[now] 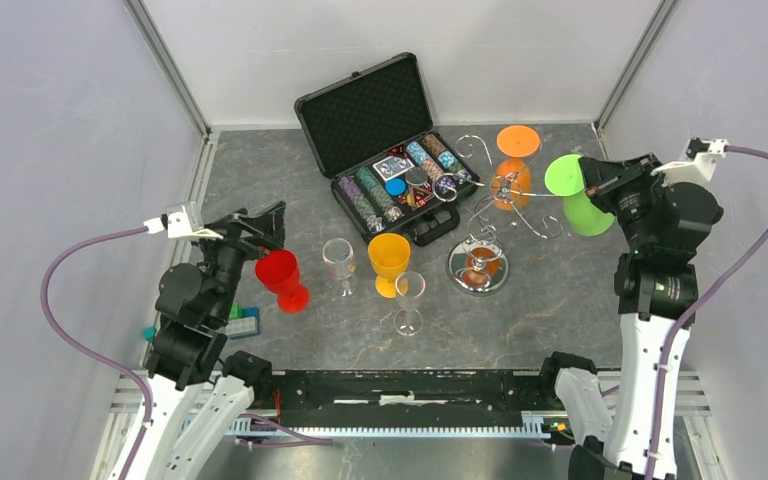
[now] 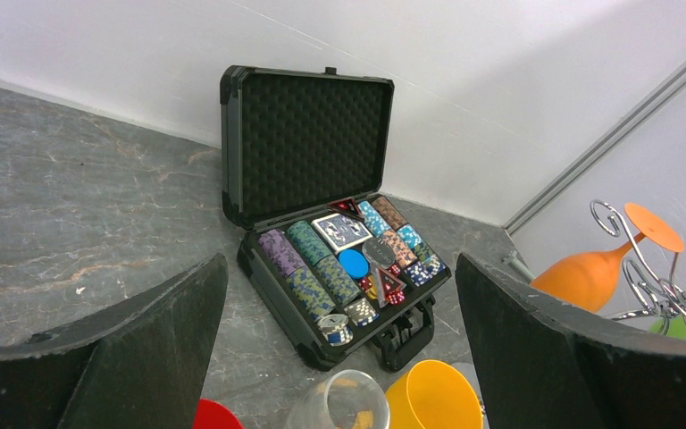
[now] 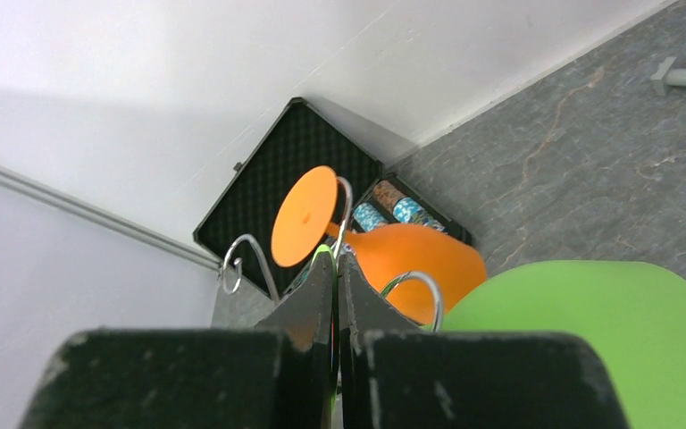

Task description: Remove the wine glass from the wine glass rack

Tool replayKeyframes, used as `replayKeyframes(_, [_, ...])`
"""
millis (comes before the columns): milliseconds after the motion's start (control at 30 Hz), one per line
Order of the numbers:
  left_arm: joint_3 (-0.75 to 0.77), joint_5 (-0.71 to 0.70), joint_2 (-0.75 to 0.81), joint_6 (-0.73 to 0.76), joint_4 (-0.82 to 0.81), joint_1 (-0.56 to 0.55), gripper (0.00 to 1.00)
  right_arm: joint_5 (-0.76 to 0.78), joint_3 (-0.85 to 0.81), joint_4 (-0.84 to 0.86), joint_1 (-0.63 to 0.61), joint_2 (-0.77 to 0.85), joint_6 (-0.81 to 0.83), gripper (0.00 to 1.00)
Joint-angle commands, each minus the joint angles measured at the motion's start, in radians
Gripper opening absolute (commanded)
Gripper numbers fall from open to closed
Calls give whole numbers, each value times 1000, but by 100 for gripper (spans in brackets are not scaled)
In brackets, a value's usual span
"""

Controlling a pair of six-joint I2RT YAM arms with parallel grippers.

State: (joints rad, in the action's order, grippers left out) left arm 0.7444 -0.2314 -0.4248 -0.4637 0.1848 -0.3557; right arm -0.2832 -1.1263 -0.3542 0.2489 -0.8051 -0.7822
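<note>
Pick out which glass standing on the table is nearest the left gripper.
The red glass, just beside the left gripper; the two clear glasses and the yellow one stand farther right.

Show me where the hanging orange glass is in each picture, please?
Top view: the orange glass hangs on the rack, right of centre, toward the back.
Left wrist: glass at the right edge, tilted.
Right wrist: glass in the middle, beside the green glass.
Shared landmark: the open black case, in all three.

Chip case [image 1: 380, 140] behind standing glasses [image 1: 389, 258]; wine glass rack [image 1: 478, 268] right of case
</note>
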Motion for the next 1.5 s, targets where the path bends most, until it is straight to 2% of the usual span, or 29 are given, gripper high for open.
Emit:
replayKeyframes(0, [-6,2,-10,-32,-36,0,100,-15,17,12,1,66,-48,0])
replayKeyframes(567, [-3,4,-17,-38,-36,0,100,-159,138,255,0,13,-218,0])
replayKeyframes(833, [-2,9,-20,-38,-37,0,100,-119,141,346,-1,-37,-241,0])
replayKeyframes(1033, [7,17,-22,-41,-34,0,100,-25,89,443,-2,-87,-193,0])
replayKeyframes(1167, [19,82,-42,-81,-37,0,100,-2,20,480,-2,-113,-156,0])
replayKeyframes(1300, [41,213,-113,-125,-56,-1,100,6,-56,506,-2,-124,-142,0])
replayKeyframes(1467, [71,360,-194,-181,-111,-1,100,-31,-119,553,-2,-119,-204,0])
